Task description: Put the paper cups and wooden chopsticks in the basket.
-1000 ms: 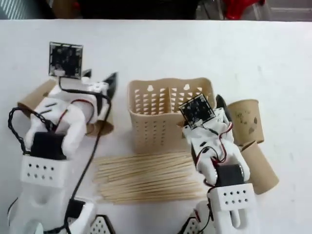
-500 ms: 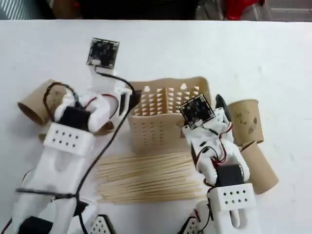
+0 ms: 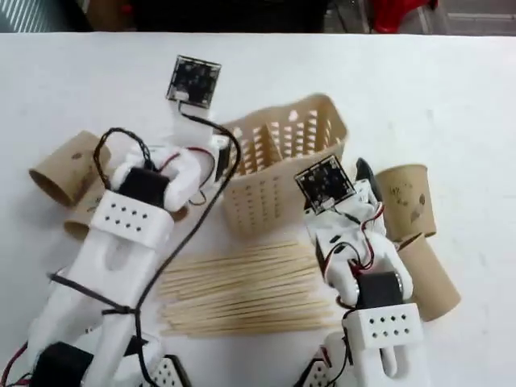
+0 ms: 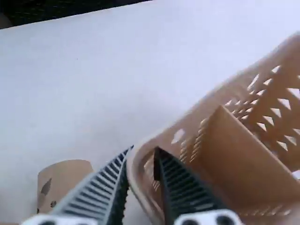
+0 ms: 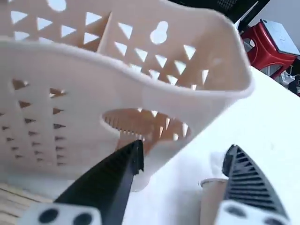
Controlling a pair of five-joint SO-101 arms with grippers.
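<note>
Left gripper [image 4: 143, 152] pinches the rim of the beige basket [image 4: 234, 140], one finger inside, one outside; right gripper [image 5: 185, 149] hangs spread wide by its corner, near two paper cups [image 3: 407, 197]

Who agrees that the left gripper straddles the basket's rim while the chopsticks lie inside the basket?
Wrong in one respect: the chopsticks lie on the table in front of the basket, not inside it, as the high view shows. The left gripper does straddle the basket's rim.
</note>
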